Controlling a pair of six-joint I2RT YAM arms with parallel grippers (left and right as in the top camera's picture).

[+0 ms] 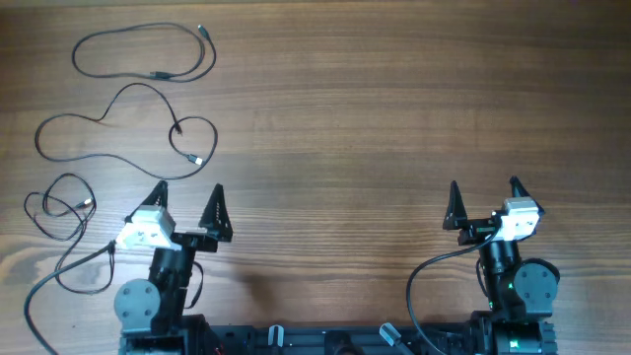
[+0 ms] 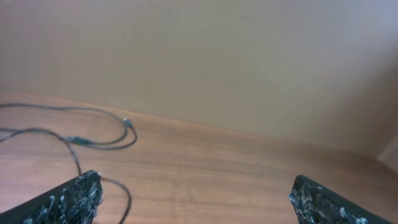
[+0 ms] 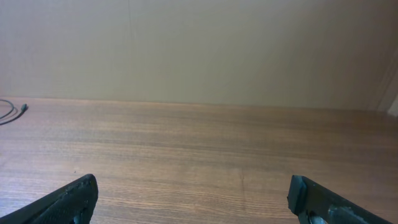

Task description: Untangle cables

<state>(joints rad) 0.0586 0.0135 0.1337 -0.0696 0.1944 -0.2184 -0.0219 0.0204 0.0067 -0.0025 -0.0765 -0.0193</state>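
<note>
Three thin black cables lie apart on the left of the wooden table in the overhead view: one loop at the far left top (image 1: 148, 51), one winding cable below it (image 1: 118, 128), and a small coil at the left edge (image 1: 59, 205). Parts of the cables show in the left wrist view (image 2: 93, 142), and one cable end shows at the left edge of the right wrist view (image 3: 15, 110). My left gripper (image 1: 189, 191) is open and empty just right of the coil. My right gripper (image 1: 484, 186) is open and empty at the right, far from the cables.
A thicker black robot wire (image 1: 59, 281) loops off the left arm's base at the lower left, and another one (image 1: 434, 271) curves by the right arm's base. A plain wall (image 3: 199, 50) rises behind the table's far edge.
</note>
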